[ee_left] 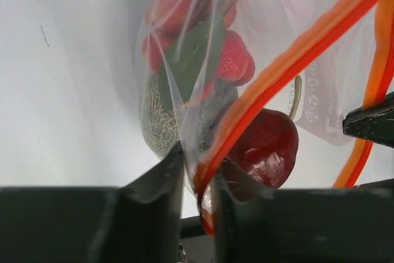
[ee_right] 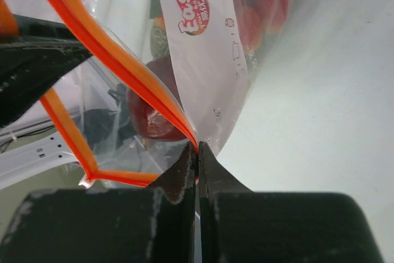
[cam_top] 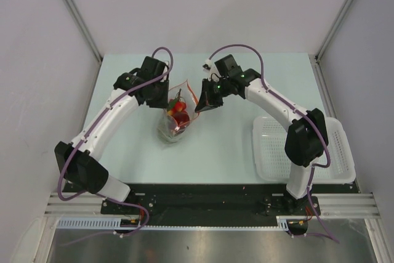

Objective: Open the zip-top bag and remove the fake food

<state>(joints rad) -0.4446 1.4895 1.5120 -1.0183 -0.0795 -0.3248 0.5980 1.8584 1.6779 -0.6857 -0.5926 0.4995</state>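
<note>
Your left pincer (ee_left: 198,167) is pressed together on the zip-top bag (cam_top: 176,120), pinching the plastic and the red-orange zip strip (ee_left: 295,53) at the left side of the bag's mouth. Your right pincer (ee_right: 197,149) is pinched on the bag as well. Its fingers meet on the film and strip at the right side of the mouth, just beside the bag's white printed label (ee_right: 198,29).

The bag sits between the two pincers, mouth toward the far side and belly toward the arm bases. You cannot tell from the overhead view whether its bottom rests on the desk (cam_top: 234,146) or hangs just above it. The two sides of the zip strip stand apart. In the right wrist view they form an open loop, so the mouth is parted.

All the fake food (cam_top: 178,115) is inside the bag. The dark red apple (ee_left: 271,146) lies nearest the bag's mouth, close behind the strip your left pincer holds. Deeper in the bag is a cluster of red strawberry-like pieces (ee_left: 231,60) with green leaves. Against the bag's left wall is a rounded pale-green piece with a netted skin (ee_left: 157,121).

The white mesh basket (cam_top: 271,152) stands well to the right of the bag, partly under your right arm, apart from both pincers.
</note>
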